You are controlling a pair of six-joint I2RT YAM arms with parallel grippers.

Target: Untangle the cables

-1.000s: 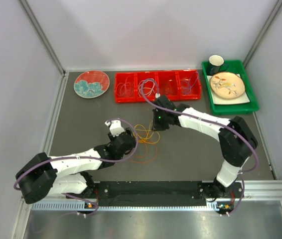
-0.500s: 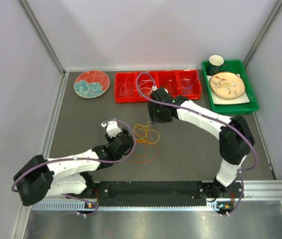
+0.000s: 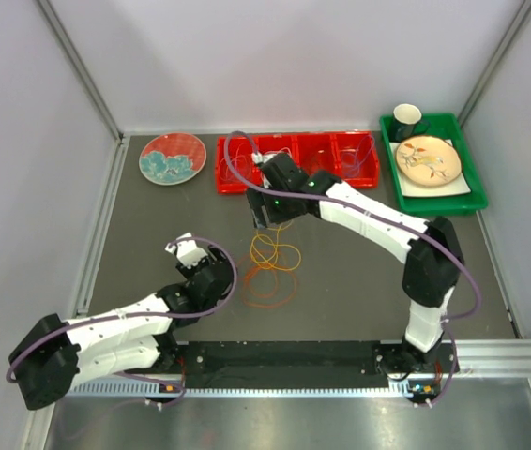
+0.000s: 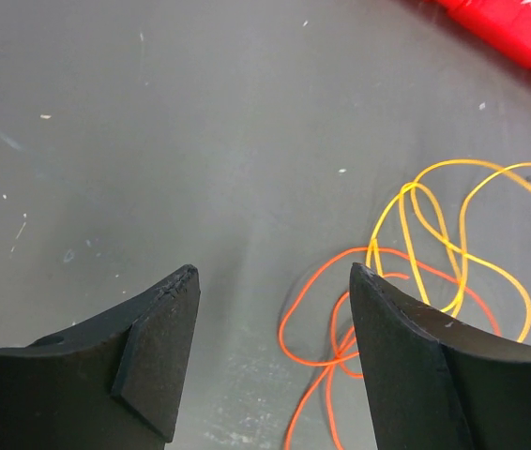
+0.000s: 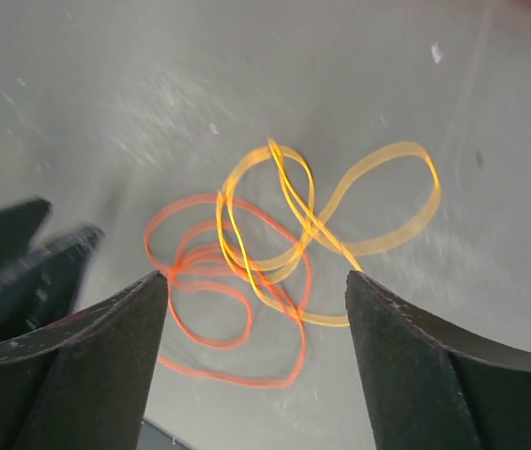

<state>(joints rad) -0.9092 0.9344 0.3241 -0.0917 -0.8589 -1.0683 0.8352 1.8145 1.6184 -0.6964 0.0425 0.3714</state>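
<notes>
Two loose cables lie tangled on the grey table (image 3: 359, 272): a yellow cable (image 5: 284, 202) and an orange cable (image 5: 200, 281).

Right gripper (image 5: 256, 277):
- Jaws apart, nothing between them.
- It hangs over the heap, fingers pointing down.
- Both cables sit on the table below, framed in the gap between its fingers (image 5: 106, 347).
- Orange loops lie toward its left finger. Yellow loops spread toward its right finger and cross the orange ones.
- The wrist view is blurred, so the exact crossings cannot be told.
- From above, the gripper sits at the far end of the heap. The red tray (image 3: 295, 187) is just behind it.

Left gripper (image 4: 273, 277):
- Jaws wide apart, holding nothing, with part of the orange cable on the table between them.
- The heap lies ahead and to its right.
- An orange strand passes just beside the tip of its right finger (image 4: 406, 366). They do not touch.
- The yellow loops are further out on that same side.
- A corner of the red tray shows well ahead on the right.
- From above, this gripper is near the heap, on the side away from the right gripper.

Other things:
- Thin wires (image 3: 237, 169) rest in compartments of the red tray.
- A patterned plate (image 3: 173, 157) lies beyond the left gripper.
- A green tray (image 3: 439, 204) stands well to the right gripper's outer side.
</notes>
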